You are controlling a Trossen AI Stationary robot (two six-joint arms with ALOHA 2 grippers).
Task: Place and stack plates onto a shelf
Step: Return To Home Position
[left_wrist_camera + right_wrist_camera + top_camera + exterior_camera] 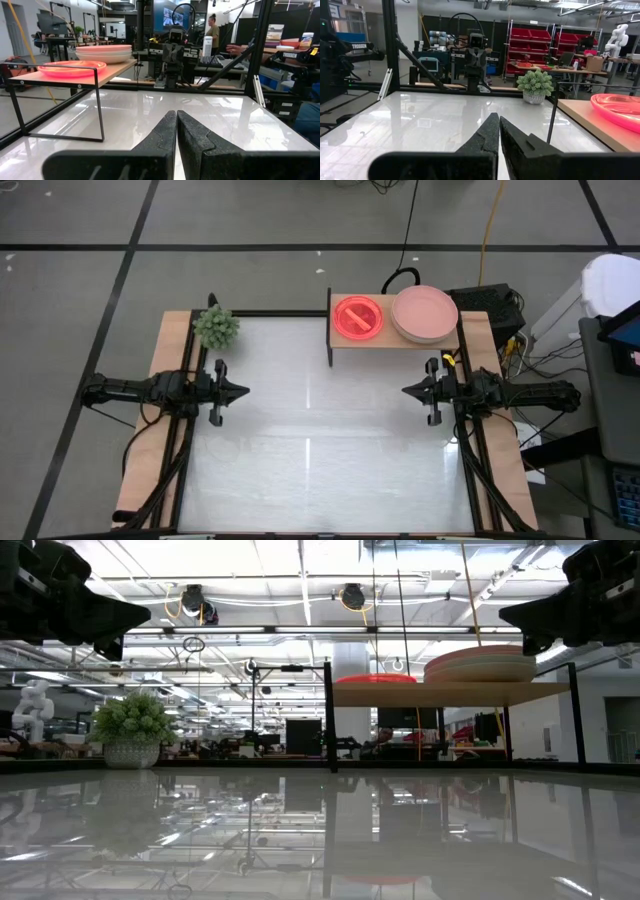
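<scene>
A small spiky green plant (215, 327) stands at the far left corner of the white table (320, 450), well apart from everything else. Nothing lies on the open table top between the two arms. A black cable (400, 278) loops on the floor just behind the shelf (345, 342), which sits at the far edge, right of centre.

The shelf's light wood top carries all the plates in two stacks, side by side. On its left half is the stack of smaller neon orange-pink plates (358, 317); on its right half is the stack of larger plates (425, 313), with a salmon-pink one on top and paler ones beneath. How many are in each stack cannot be told.

The left claw (245, 391) hangs above the table's left side, its fingers pressed together and holding nothing. The right claw (405, 390) faces it from the right side, likewise pressed together and empty, near the shelf's front edge but clear of it. In the left wrist view a person (213, 30) stands in the room beyond.
</scene>
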